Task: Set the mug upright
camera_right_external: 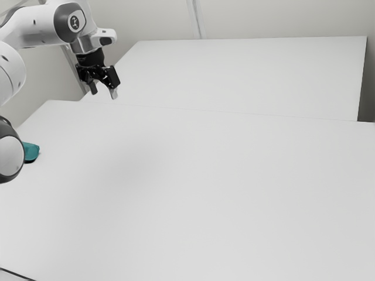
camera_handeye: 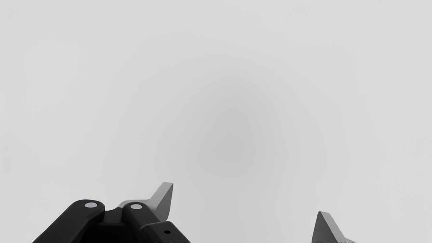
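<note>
Near the smooth white table's point(camera_right_external: 205, 187) edge at the exterior view's left, the teal rounded mug point(camera_right_external: 31, 152), half-hidden, pose unclear, is probably light, stiff and slippery, best held by its wall; the black two-finger gripper point(camera_right_external: 104, 93) gapes empty.

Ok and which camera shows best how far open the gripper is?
The wrist view: the gripper is close up there, with a wide gap between its fingertips. The exterior view shows it small, at the end of the arm, fingers also apart.

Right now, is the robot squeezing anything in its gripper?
No, the gripper is open, its two fingertips wide apart with nothing between them.
</note>
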